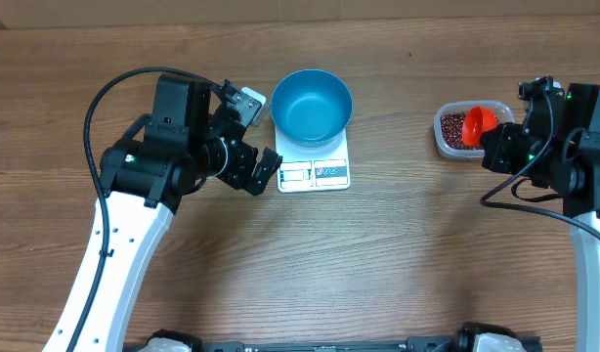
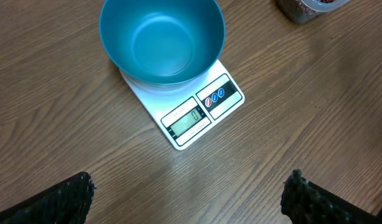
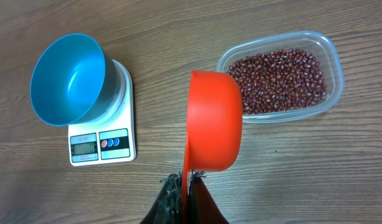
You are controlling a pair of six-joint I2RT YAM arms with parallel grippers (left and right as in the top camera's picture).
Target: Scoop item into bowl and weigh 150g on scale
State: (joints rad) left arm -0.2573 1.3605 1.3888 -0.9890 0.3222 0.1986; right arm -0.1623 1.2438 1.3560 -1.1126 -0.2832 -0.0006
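The blue bowl stands on the far part of the white scale, a little left of the middle of the wooden table. The display and the buttons of the scale are on its near edge and stay uncovered. From the left wrist camera the inside of the bowl shows plain blue. The display of the scale seems to show one digit, but it is too small to read surely.

The left gripper is just beside the left edge of the scale, not touching it. Its jaws are spread wide with nothing between them. In its own camera the two dark fingertips sit at the lower corners, with bare table between them.

The beans lie in a clear plastic tub on the right side of the table, well apart from the scale. They make a loose dark red-brown layer inside it.

The right gripper is clenched on the thin lower end of a red-orange scoop. The scoop is turned on its side, its rim to the left, and it is near the left end of the tub. I cannot tell if any beans are inside the scoop, because only part of its inside shows.
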